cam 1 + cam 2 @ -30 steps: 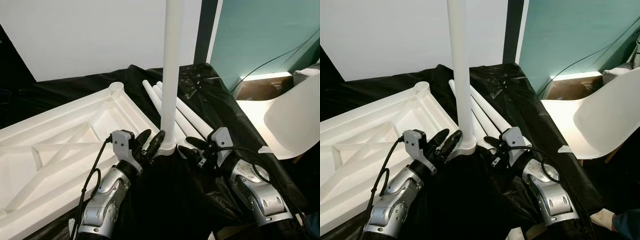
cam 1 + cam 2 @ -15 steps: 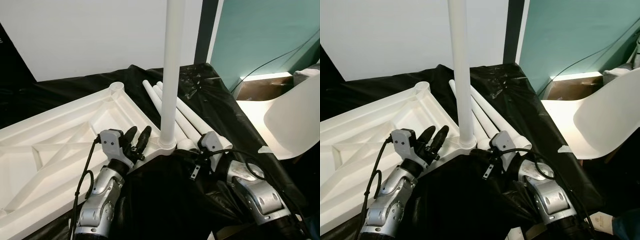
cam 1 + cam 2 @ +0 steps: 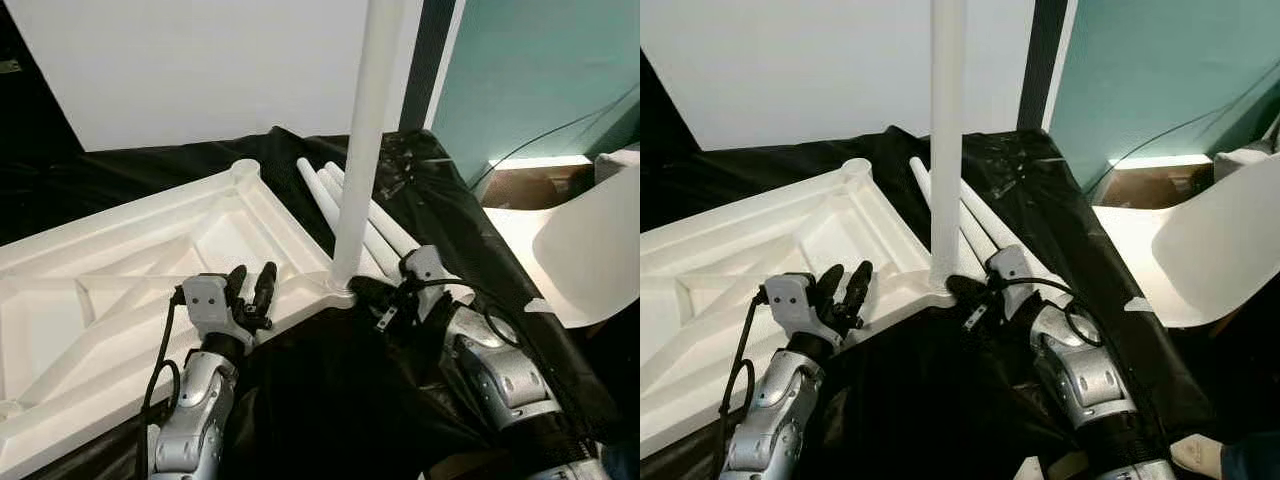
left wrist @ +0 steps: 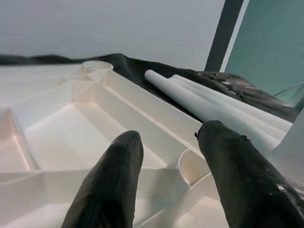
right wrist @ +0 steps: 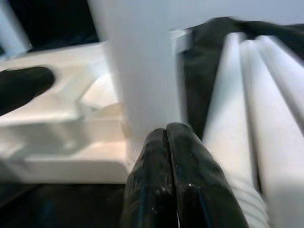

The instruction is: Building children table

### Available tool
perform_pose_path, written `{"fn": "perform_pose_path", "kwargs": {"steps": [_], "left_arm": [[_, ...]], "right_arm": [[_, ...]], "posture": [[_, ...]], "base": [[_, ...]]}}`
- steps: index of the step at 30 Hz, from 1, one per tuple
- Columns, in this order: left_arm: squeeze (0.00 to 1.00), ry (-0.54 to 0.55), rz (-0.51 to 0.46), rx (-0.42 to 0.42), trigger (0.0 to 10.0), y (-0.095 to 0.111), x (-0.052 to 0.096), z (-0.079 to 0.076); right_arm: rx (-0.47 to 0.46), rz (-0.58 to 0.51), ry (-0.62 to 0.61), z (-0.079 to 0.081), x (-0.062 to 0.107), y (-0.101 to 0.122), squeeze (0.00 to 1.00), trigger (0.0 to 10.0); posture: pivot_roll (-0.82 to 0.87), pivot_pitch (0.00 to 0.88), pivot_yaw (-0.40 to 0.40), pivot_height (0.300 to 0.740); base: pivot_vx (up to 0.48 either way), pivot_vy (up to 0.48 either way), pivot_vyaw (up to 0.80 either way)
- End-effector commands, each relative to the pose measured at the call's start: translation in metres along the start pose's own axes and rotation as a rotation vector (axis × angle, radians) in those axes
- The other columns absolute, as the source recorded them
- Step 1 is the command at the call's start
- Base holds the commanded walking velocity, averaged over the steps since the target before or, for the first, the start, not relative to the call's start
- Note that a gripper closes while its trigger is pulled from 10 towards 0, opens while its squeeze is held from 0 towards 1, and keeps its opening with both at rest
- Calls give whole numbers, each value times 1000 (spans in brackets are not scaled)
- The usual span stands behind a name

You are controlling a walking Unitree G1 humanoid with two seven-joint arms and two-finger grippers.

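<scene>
The upright white plastic leg (image 3: 365, 150) stood in the upturned white tabletop's (image 3: 120, 290) corner. Left tool (image 3: 252, 292) hovered spread over its rim. Right tool (image 3: 362, 291), pressed together, touched the leg's base.

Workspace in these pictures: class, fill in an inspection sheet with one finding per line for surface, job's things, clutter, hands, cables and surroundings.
Surface: black plastic sheet, wrinkled, covering the work area.
Job's things: white tabletop lying underside up; upright leg standing in its near corner; spare legs lying side by side behind it.
Clutter: nothing seen.
Hands: left hand open over the tabletop edge; right hand shut, its tips at the upright leg's base.
Cables: black cable along the left arm; wall cable on the teal wall.
Surroundings: white chair to the right; white wall panel behind.
</scene>
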State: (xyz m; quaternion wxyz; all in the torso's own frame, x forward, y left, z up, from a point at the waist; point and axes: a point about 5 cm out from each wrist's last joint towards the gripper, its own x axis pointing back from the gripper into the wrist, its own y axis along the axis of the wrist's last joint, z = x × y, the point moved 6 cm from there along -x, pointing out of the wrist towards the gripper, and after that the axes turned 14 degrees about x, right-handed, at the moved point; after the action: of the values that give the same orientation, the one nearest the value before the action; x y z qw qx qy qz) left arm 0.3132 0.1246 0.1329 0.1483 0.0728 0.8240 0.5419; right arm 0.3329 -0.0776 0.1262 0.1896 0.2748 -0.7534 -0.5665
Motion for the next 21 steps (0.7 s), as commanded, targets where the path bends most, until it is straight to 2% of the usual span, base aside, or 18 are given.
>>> {"fn": "perform_pose_path", "kwargs": {"steps": [1,2,3,5,8,14,17,19,21], "left_arm": [[0,94,-33,-82,10000,8,3,17],[0,94,-33,-82,10000,8,3,17],[0,111,-37,-93,10000,10,5,22],[0,111,-37,-93,10000,10,5,22],[0,106,-30,-102,10000,11,8,24],[0,115,-52,-75,10000,10,2,17],[0,99,-44,-85,10000,5,-3,11],[0,96,-43,-80,10000,3,-4,10],[0,86,-2,-113,10000,-3,-4,13]], "right_arm": [[-71,5,-121,-1,2,-12,0,10000],[-71,5,-121,-1,2,-12,0,10000],[-76,4,-110,6,-1,-14,0,10000],[-76,4,-110,6,-1,-14,0,10000],[-73,-15,-18,23,-7,-12,0,10000],[-54,-27,37,24,-12,-13,0,10000],[-43,-44,7,18,-17,-10,0,10000],[-39,-60,10,20,-18,-9,0,10000],[-29,-56,19,22,-20,-8,0,10000]], "posture": [[163,0,36,740],[163,0,36,740],[159,0,45,740],[159,0,45,740],[165,0,26,740],[173,0,24,740],[164,0,33,740],[152,0,39,740],[155,0,39,740]], "base": [[0,0,0],[0,0,0],[0,0,0],[0,0,0],[0,0,0],[0,0,0],[0,0,0],[0,0,0],[0,0,0]]}}
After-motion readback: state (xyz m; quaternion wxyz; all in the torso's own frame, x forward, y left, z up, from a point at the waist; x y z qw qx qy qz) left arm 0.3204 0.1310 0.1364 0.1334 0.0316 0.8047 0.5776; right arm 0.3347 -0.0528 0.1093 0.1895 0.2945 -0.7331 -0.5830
